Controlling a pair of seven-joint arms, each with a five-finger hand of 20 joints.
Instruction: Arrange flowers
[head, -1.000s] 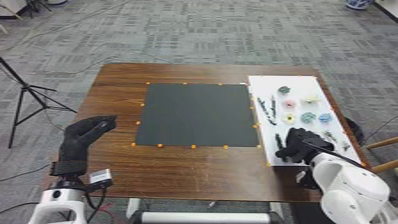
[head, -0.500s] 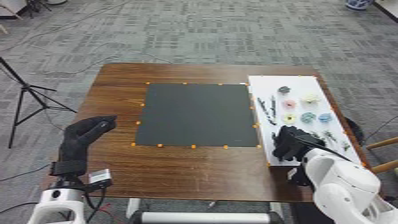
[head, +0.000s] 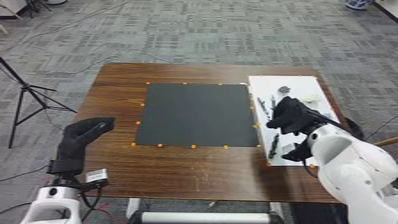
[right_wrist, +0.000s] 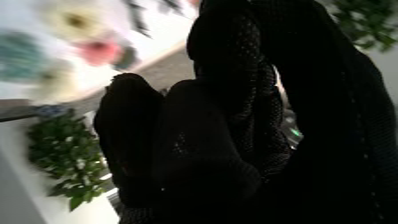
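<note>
Looking down on the brown desk (head: 191, 172), we see the white board (head: 324, 102) that carries the flowers lying along its right side. Our right hand (head: 289, 116) is over the middle of this board, and it is closed, but we cannot tell whether it has anything in it. At the board's far end we find the dark grey flower (head: 283, 89), with the cream flower (head: 313, 99) a little nearer and to its right. Dark twigs (head: 263, 107) lie along the left edge, and another dark twig (head: 274, 146) is on the near part. In the right wrist view we make out a yellow flower (right_wrist: 73, 19), a pink flower (right_wrist: 98, 50) and a teal flower (right_wrist: 18, 55), all rather blurred. The black mat (head: 195, 115) lies flat left of the board, orange markers (head: 194, 146) around it. Our left hand (head: 87, 132) is at the desk's left side, its fingers bent and nearly closed.
</note>
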